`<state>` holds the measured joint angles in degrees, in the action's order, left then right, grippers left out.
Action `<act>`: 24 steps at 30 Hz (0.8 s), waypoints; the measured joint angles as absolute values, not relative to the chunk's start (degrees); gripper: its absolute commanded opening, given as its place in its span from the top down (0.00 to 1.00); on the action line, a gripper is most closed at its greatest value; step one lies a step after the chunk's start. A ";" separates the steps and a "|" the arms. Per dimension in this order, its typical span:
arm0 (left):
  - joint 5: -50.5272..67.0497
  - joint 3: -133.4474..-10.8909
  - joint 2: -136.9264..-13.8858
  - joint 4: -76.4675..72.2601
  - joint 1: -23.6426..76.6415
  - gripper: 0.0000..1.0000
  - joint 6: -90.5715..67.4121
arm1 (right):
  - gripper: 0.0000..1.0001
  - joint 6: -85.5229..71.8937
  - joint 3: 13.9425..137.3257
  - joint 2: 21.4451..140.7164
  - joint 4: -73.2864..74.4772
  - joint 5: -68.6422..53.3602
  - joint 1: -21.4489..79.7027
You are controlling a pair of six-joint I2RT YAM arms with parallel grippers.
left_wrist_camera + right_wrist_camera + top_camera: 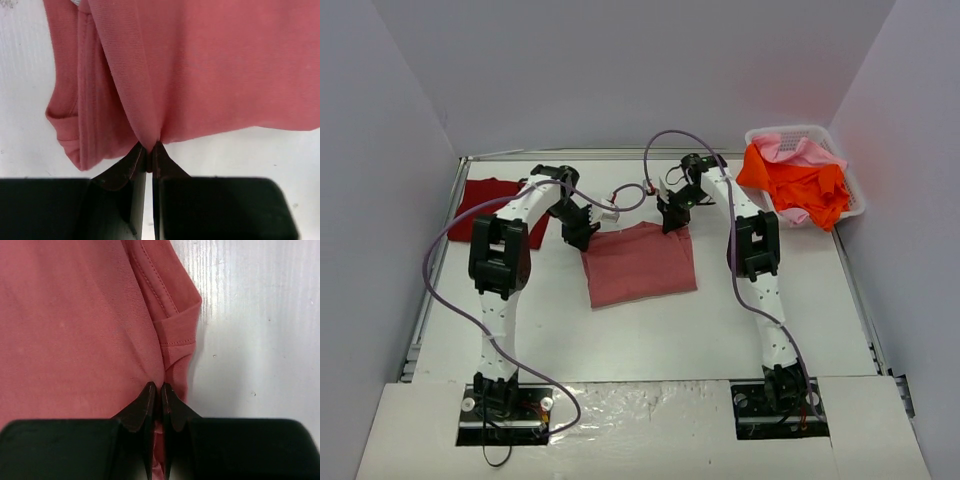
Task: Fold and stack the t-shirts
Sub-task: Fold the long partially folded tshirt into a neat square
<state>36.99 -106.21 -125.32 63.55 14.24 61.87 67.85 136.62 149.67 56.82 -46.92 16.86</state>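
A muted rose-red t-shirt (640,263) lies folded in the middle of the table. My left gripper (582,237) is shut on its far left edge; in the left wrist view the gripper (149,148) pinches a fold of the rose-red t-shirt (210,70). My right gripper (673,222) is shut on its far right corner; in the right wrist view the gripper (156,389) pinches the t-shirt (75,330) beside a sleeve hem. A dark crimson t-shirt (485,208) lies folded at the far left. Orange (800,185) and light pink (790,150) t-shirts fill the basket.
A white lattice basket (855,195) stands at the far right corner. Grey walls enclose the table on the left, back and right. A purple cable (655,150) loops above the far middle.
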 measured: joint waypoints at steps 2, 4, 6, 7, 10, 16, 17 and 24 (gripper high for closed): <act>36.34 -107.28 -127.04 62.89 14.09 0.95 61.84 | 0.89 67.29 137.10 150.08 56.69 -47.40 16.80; 35.83 -108.25 -128.27 62.46 14.06 0.82 61.69 | 0.86 66.67 137.32 150.08 56.10 -46.70 16.86; 35.24 -109.21 -129.01 62.15 14.06 0.71 61.32 | 0.74 66.02 137.32 150.08 55.66 -46.19 16.91; 34.94 -109.78 -129.21 62.06 14.04 0.68 61.01 | 0.72 65.76 137.32 150.08 55.20 -45.84 16.91; 34.59 -110.78 -129.19 60.93 13.85 0.65 59.83 | 0.55 64.73 137.10 149.97 53.52 -44.82 16.88; 32.10 -112.27 -126.82 58.02 13.85 0.61 55.92 | 0.38 62.06 133.84 146.39 51.05 -40.86 16.91; 31.35 -112.31 -125.54 57.43 13.91 0.60 54.92 | 0.35 61.36 132.62 144.92 50.33 -40.40 16.91; 25.21 -99.77 -104.09 44.05 14.11 0.64 42.63 | 0.15 54.94 122.80 127.52 43.44 -38.68 16.91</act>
<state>25.21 -99.77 -104.09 44.05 14.11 42.63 54.94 122.80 127.52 43.44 -38.68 16.91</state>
